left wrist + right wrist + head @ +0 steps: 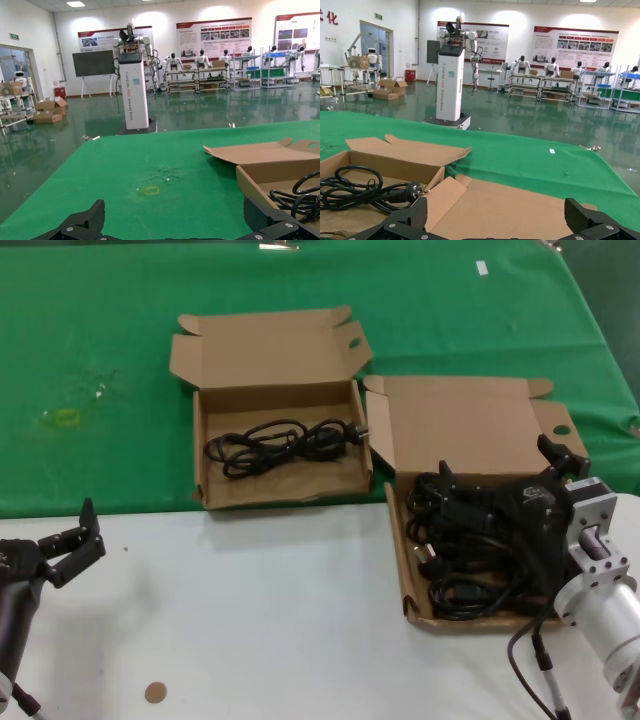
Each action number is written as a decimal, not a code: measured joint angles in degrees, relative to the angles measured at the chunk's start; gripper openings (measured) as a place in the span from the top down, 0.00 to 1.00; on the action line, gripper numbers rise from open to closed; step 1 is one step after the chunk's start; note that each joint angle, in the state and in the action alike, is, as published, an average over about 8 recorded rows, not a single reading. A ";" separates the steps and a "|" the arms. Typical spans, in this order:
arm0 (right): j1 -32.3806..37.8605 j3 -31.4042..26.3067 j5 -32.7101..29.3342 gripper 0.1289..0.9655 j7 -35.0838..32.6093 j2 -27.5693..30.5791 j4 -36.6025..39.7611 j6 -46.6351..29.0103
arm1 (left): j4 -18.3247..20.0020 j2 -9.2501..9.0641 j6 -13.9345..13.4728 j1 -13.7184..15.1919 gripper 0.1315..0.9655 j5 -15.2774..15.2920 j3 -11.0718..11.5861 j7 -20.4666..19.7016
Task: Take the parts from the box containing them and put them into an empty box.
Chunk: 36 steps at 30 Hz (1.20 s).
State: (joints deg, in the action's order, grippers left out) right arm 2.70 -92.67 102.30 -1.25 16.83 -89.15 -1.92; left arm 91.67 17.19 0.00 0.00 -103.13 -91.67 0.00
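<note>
Head view, right gripper (497, 480) jaws spread over tangled glossy black cords (460, 550), left gripper (68, 540) jaws spread.

A large hall with a glossy green floor (210, 112), white walls hung with posters (575, 47), ceiling lights (75, 4), shelving racks (542, 87) and a white pillar stand (135, 92) behind the green-clothed table (120, 400)

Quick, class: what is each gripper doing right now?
Left gripper: open, empty, over the white table.
Right gripper: open, holding nothing, above the black looped power cords in the wide brown cardboard box.
</note>
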 joint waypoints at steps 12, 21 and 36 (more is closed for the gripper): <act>0.00 0.00 0.00 0.00 0.00 0.00 0.00 0.00 | 0.00 0.00 0.00 0.00 0.00 0.00 0.00 0.02; 0.00 0.00 0.00 0.00 0.00 0.00 0.00 0.00 | 0.00 0.00 0.00 0.00 0.00 0.00 0.00 0.01; 0.00 0.00 0.00 0.00 0.00 0.00 0.00 0.00 | 0.00 0.00 0.00 0.00 0.00 0.00 0.00 0.00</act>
State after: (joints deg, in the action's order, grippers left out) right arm 2.70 -92.67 102.30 -1.25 16.83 -89.15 -1.92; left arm 91.67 17.19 0.00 0.00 -103.13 -91.67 0.00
